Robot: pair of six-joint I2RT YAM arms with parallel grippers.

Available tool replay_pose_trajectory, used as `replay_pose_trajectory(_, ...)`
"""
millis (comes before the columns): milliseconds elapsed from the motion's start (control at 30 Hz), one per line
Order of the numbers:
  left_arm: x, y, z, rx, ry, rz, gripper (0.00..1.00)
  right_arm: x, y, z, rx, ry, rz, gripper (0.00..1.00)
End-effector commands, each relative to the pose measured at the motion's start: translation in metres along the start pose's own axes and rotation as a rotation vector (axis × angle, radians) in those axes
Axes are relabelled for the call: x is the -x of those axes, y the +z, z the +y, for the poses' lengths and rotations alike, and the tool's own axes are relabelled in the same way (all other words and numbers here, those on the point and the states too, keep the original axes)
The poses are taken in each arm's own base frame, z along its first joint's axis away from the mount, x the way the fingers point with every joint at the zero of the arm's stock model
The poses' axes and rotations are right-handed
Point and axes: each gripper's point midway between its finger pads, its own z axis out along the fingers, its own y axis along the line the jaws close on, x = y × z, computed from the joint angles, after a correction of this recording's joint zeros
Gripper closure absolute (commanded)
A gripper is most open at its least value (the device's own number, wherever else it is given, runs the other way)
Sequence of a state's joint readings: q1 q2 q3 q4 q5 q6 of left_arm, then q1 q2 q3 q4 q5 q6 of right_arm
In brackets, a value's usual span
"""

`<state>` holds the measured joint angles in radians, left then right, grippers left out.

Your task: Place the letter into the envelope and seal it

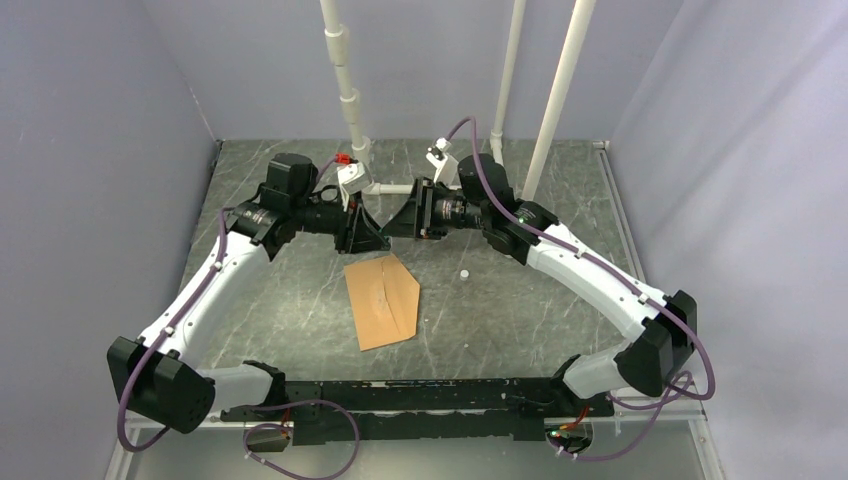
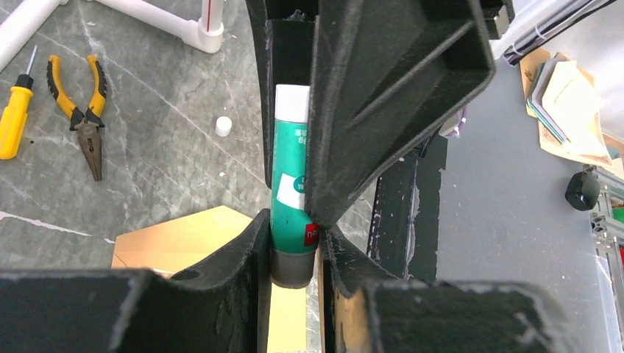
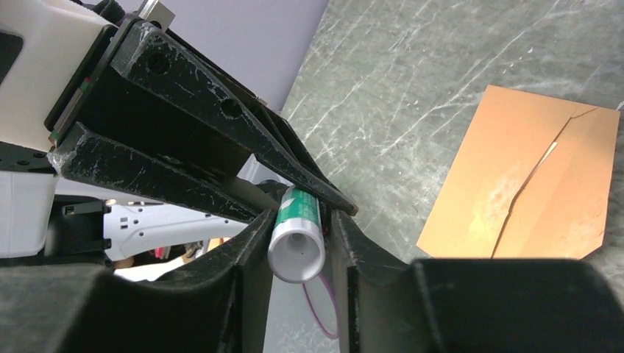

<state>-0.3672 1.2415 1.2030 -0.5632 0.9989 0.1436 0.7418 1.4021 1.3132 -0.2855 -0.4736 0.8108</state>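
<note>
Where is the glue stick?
Back middle of the top view: the glue stick is pinched between the left gripper and right gripper, just past the envelope.

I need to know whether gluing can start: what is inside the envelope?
Only brown outer paper and fold seams of the envelope show; it lies flat on the table. Whatever is inside is covered by that paper.

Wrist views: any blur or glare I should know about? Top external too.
Right wrist: right gripper soft in the foreground, glue stick and envelope sharp, pale sheen on the envelope. Left wrist: left gripper blurred up close, pliers crisp, top right corner washed out. Top external: even light, faint shadows, slight softness.
</note>
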Motion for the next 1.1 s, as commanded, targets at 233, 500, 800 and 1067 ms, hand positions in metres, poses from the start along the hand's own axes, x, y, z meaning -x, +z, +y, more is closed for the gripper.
replay_pose_trajectory(233,0.018,-0.006,-0.015,-0.041,0.081,-0.04,0.91,0.019,-0.005,0.019,0.048,-0.048,-0.093,0.62)
replay_pose_trajectory(500,0.021,-0.006,-0.013,-0.025,0.087,-0.046,0.91,0.01,0.001,0.024,0.074,-0.063,-0.037,0.65)
replay_pose_trajectory(800,0.027,-0.011,-0.011,0.03,0.11,-0.065,0.88,-0.005,-0.004,0.044,0.144,-0.118,0.056,0.69)
replay_pose_trajectory(1067,0.026,-0.014,0.006,0.13,0.107,-0.049,0.87,-0.011,-0.006,0.044,0.126,-0.142,0.081,0.75)
